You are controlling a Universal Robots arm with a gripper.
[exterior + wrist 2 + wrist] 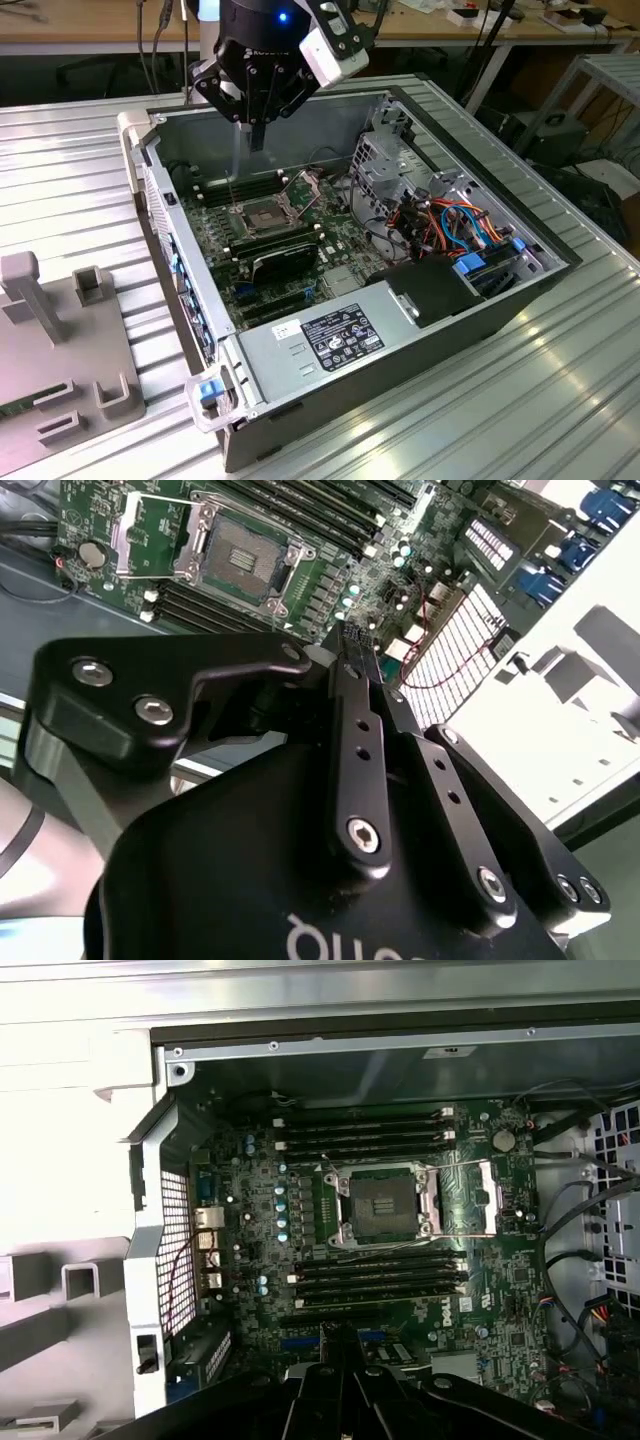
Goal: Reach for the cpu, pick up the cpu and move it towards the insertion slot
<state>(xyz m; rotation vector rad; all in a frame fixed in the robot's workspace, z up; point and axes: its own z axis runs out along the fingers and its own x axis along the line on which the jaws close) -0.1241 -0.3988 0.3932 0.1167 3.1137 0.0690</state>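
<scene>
Stands closed above the socket (pixel 385 1205); crowded by flipped-back plate (pixel 470 1195), memory slots (pixel 365 1135) either side, drive cage (pixel 400 170) nearby.

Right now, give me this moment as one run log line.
gripper | hovering above open computer case | insertion slot uncovered, empty

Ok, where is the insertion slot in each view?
Exterior view: the insertion slot lies mid-board, toward the exterior view's left.
Second wrist view: insertion slot on the green board.
First wrist view: insertion slot at the board's centre.
Shared landmark: the black memory slots flanking it.
</scene>
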